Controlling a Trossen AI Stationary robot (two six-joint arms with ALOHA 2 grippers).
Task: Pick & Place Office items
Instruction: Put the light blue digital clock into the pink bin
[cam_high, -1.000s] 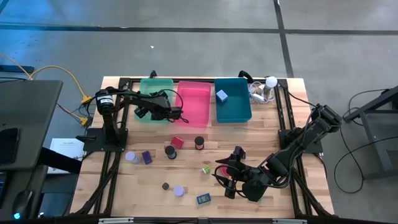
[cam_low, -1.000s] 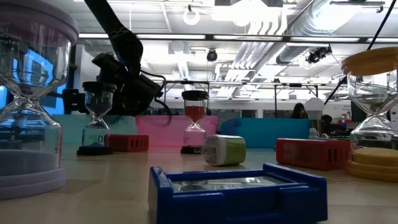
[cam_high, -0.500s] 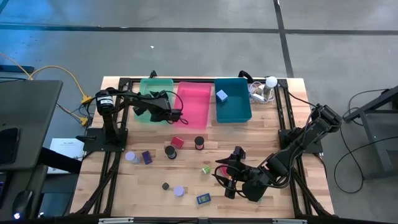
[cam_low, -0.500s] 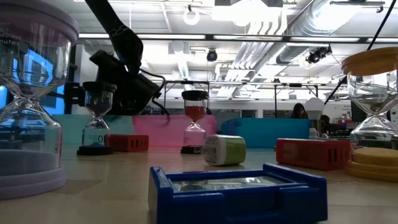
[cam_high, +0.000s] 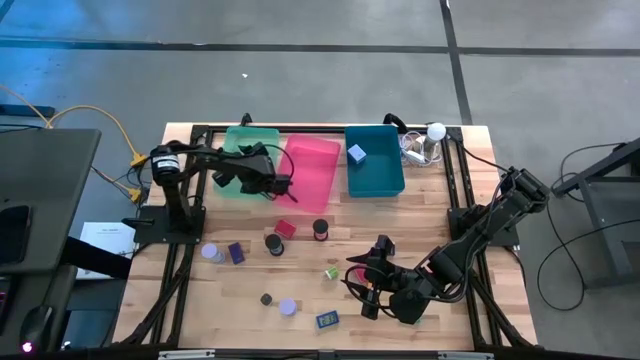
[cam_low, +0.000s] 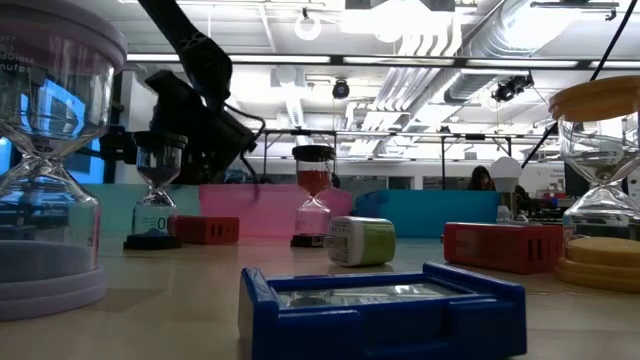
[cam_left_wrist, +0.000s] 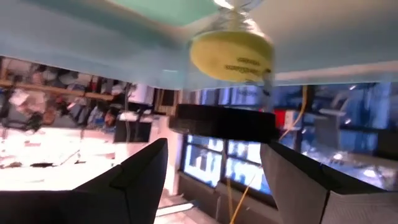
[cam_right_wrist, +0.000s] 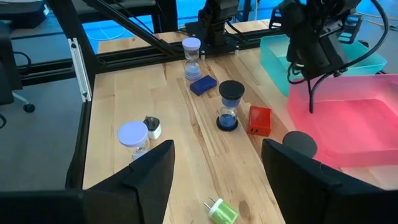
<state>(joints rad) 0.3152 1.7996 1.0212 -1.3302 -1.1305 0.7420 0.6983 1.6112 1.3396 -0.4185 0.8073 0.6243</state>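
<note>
High view shows one blue block in the teal bin; most office items, including hourglass timers, remain scattered on the desk. Left gripper, jaws parted, hangs over the green bin holding nothing visible. Right gripper waits empty, jaws apart.

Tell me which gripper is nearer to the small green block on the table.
Right. The right gripper sits just beside the green block, toward the table's front right. The left gripper is far off, over the green bin at the back.
</note>
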